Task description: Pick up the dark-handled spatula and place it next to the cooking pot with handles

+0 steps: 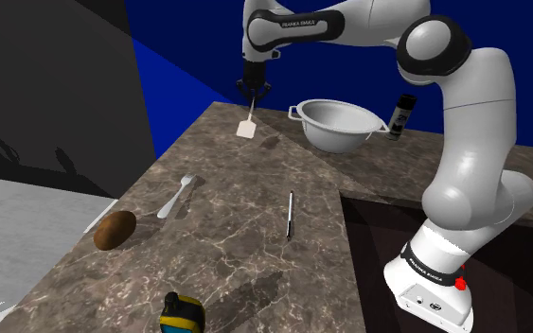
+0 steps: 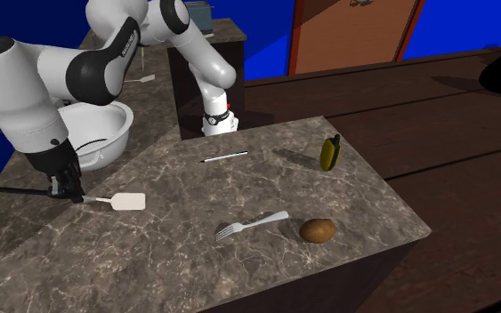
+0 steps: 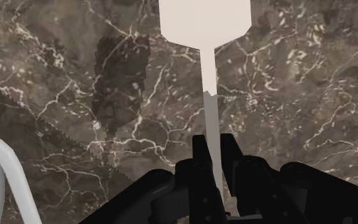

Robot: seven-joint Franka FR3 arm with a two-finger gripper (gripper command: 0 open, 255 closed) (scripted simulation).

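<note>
I hold the spatula [image 1: 246, 129] by its stem in the closed end effector [image 1: 254, 93], blade hanging clear of the surface [image 1: 236, 218], so I can lay it beside the nearby pot [image 1: 335, 123].

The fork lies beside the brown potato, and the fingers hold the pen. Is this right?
No. The fingers hold the spatula, not the pen, as the wrist view shows. The fork does lie beside the brown potato.

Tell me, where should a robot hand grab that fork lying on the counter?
Probably mid-handle, from straight above, pinching across the narrow width: the fork lies flat on the counter, so nothing can slip beneath it.
</note>
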